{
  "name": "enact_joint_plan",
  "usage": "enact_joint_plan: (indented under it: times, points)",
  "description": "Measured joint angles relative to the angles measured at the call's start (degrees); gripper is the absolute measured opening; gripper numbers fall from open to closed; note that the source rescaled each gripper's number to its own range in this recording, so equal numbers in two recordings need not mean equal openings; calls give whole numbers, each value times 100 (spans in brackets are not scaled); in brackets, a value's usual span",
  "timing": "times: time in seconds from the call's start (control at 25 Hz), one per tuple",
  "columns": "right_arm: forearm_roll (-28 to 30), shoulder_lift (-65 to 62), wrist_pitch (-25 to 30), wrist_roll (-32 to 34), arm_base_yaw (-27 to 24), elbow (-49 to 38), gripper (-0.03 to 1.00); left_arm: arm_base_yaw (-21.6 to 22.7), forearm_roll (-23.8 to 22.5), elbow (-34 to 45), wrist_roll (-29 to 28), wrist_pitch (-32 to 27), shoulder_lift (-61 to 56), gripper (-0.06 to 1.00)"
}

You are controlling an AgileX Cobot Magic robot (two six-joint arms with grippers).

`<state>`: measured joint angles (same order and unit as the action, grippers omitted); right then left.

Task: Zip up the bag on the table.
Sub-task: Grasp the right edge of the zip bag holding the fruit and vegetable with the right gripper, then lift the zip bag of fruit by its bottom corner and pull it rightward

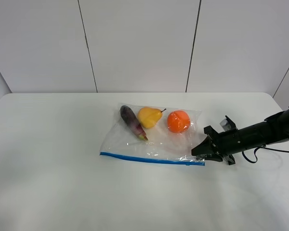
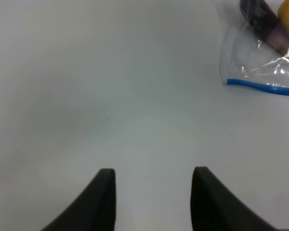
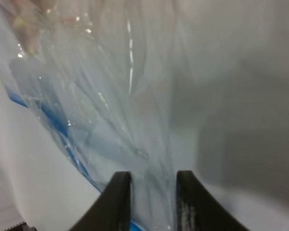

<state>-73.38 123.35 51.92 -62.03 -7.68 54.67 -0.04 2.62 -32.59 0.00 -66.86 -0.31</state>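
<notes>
- Bare tabletop (image 1: 135, 207) fills the near part of the high view, so you have free room all along the near side of the bag's closing edge.
- Your left hand (image 2: 153, 192) shows only in its own wrist view. Its fingers are spread wide with nothing between them, hanging over plain tabletop, and the bag's left corner sits well apart in the upper right of that picture. I judge it parked clear so the sliding run stays unblocked.
- The bag (image 1: 154, 144) lies flat toward the back of the tabletop, not far from the back rim. Its blue zipper strip (image 1: 149, 159) runs along the near edge, which is the edge you can reach.
- An eggplant (image 1: 132, 122), a pear (image 1: 149, 117) and an orange (image 1: 178, 121) sit inside against the far edge. That leaves only slack film next to the strip, so nothing bulky should push the seal apart.
- Your right hand (image 1: 198, 151) comes in low from the right, its tip at the bag's near right corner where the strip ends. In its wrist view the fingers stand a narrow gap apart with crinkled film between them. I see no firm pinch yet, so treat it as straddling the corner, not gripping it.
- Starting from that corner makes sense to me, since it allows one pass leftward along the strip. The light bag may slide unless the left corner is pinned.
</notes>
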Motion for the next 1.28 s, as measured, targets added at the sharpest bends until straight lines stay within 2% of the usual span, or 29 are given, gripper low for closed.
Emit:
enact_joint_plan:
  times: [0.08,0.24,0.32,0.8,1.28]
  points:
    - [0,0,0,0,0,0,26,0,0,0,0,0,0,54]
    - [-5,0,18,0,0,0,7,0,-5,0,0,0,0,54]
    - [-5,0,64,0,0,0,1,0,-5,0,0,0,0,54]
    - [-163,-30,422,16,0,29,0,0,-5,0,0,0,0,54]
    - [-356,-726,804,-23,0,42,0,0,-5,0,0,0,0,54]
